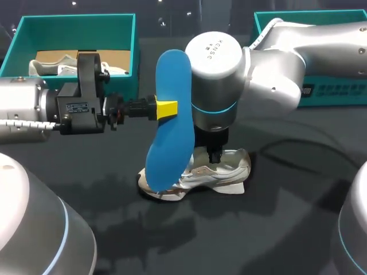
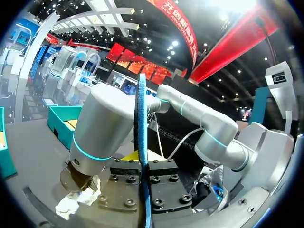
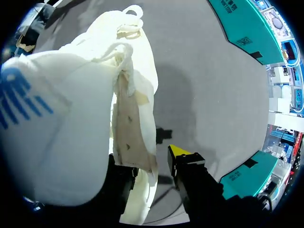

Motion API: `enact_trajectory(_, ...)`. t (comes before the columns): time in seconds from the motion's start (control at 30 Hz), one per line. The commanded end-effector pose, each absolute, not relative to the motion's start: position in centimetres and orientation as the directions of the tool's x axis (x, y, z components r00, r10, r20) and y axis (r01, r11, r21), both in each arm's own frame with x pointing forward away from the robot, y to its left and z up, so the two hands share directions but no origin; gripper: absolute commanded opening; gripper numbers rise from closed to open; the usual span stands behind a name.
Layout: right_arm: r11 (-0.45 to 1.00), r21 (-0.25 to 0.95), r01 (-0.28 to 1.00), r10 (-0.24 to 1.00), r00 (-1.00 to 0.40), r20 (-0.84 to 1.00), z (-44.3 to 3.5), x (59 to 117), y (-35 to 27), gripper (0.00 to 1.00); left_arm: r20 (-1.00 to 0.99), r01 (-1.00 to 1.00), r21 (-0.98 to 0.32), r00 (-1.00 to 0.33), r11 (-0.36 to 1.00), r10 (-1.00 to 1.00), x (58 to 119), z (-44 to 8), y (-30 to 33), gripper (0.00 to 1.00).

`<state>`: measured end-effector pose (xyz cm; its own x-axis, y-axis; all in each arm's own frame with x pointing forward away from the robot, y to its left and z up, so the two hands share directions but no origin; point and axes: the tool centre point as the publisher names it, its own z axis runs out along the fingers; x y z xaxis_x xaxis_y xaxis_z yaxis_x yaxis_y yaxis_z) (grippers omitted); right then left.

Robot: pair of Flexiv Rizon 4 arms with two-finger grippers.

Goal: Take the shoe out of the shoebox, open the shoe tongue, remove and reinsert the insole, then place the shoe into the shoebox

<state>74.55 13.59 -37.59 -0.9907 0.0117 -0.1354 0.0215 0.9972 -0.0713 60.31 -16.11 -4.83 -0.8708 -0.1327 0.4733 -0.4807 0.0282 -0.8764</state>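
A blue insole (image 1: 167,120) stands upright in the air over the table, and my left gripper (image 1: 166,109) is shut on its edge. From the left wrist view the insole (image 2: 141,123) shows edge-on between the yellow tips of that gripper (image 2: 142,159). Under it, a white shoe (image 1: 212,172) lies on the black table. My right gripper (image 1: 215,153) points down into the shoe's opening. In the right wrist view the shoe's upper flap (image 3: 128,109) hangs between the fingers of this gripper (image 3: 149,159). One yellow fingertip (image 3: 178,151) shows a small gap from the fabric. The other finger is hidden behind the shoe.
A teal shoebox (image 1: 135,51) at the back left holds another white shoe (image 1: 54,66) on cardboard. A second teal box (image 1: 332,91) stands at the back right, behind my right arm (image 1: 287,63). The black table (image 1: 275,217) lies bare in front of the shoe.
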Motion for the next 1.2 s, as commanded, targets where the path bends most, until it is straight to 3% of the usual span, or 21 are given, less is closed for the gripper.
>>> enact_trajectory(0.03, 0.996, -0.083, 0.015, 0.004, -0.991, -0.137, -37.6, 74.2, 14.0, 0.00, 0.473, -0.481, -0.877, -0.871, 0.026, -0.133, 60.3, -4.9, -16.2, 0.00)
enact_trajectory(0.43, 0.995, -0.071, 0.064, 0.056, -0.993, -0.107, -36.0, 73.9, 13.2, 0.00, 0.473, -0.481, -0.877, -0.871, 0.026, -0.133, 60.3, -4.9, -16.2, 0.00)
enact_trajectory(0.93, 0.943, 0.022, 0.333, 0.332, -0.943, 0.019, -32.6, 72.6, 12.8, 0.00, 0.473, -0.481, -0.877, -0.871, 0.026, -0.133, 60.3, -4.9, -16.2, 0.00)
enact_trajectory(1.2, 0.943, 0.022, 0.333, 0.332, -0.943, 0.019, -32.6, 72.6, 12.8, 0.00, 0.473, -0.481, -0.877, -0.871, 0.026, -0.133, 60.3, -4.9, -16.2, 0.00)
